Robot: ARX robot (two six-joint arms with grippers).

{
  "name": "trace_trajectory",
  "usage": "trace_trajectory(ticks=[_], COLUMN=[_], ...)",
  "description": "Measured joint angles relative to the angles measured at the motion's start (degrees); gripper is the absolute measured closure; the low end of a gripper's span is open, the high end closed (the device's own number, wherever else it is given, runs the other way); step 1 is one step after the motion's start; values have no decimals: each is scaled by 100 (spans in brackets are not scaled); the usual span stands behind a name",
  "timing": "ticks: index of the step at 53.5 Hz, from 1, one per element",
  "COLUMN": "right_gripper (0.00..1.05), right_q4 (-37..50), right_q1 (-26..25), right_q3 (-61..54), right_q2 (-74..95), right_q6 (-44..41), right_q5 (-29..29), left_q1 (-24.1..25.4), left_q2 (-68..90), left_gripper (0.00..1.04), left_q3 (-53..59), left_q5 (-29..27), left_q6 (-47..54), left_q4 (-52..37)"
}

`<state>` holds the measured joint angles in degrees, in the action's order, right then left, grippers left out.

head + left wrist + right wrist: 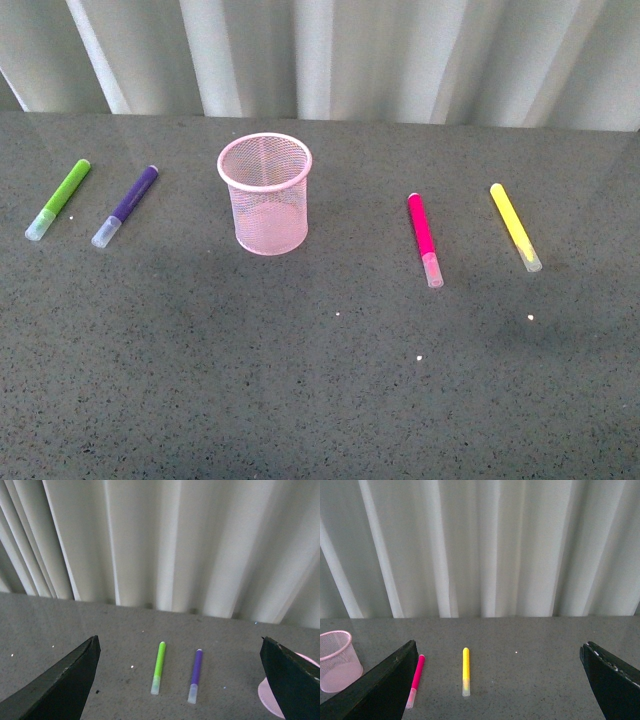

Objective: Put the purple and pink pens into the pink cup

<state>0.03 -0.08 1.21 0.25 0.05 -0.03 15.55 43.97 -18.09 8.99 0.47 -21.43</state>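
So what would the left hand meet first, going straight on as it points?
The open left hand would probably meet the white curtain behind the table first; depth is unclear.

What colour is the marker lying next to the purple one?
Lime green marker; the front view shows it best.

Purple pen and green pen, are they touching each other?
Apart. The front view shows a strip of bare table between the purple pen and the green pen, lying side by side.
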Motion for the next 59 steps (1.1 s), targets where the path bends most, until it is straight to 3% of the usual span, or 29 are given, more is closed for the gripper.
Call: trace_trajectory(ticks=[4, 16, 23, 40, 59], right_gripper=[7, 7, 7, 7, 7], right_q4=[0, 0, 0, 0, 0], right_q1=[0, 2, 2, 2, 0], right_q3=[0, 0, 0, 0, 0], right_q2=[0, 0, 0, 0, 0], right_q6=[0, 0, 0, 0, 0], right_q5=[2, 0, 0, 0, 0], left_q1=[-15, -540, -752, -667, -450], left_q2=[984, 2581, 3368, 5801, 7281], left_gripper=[7, 7, 7, 7, 7], left_q3=[-590, -1845, -2330, -3921, -5263], left_q5=[157, 1309, 1600, 1121, 1191], left_q6=[186, 973, 1292, 2079, 2337], left_q4=[94, 2041, 2387, 2638, 2883])
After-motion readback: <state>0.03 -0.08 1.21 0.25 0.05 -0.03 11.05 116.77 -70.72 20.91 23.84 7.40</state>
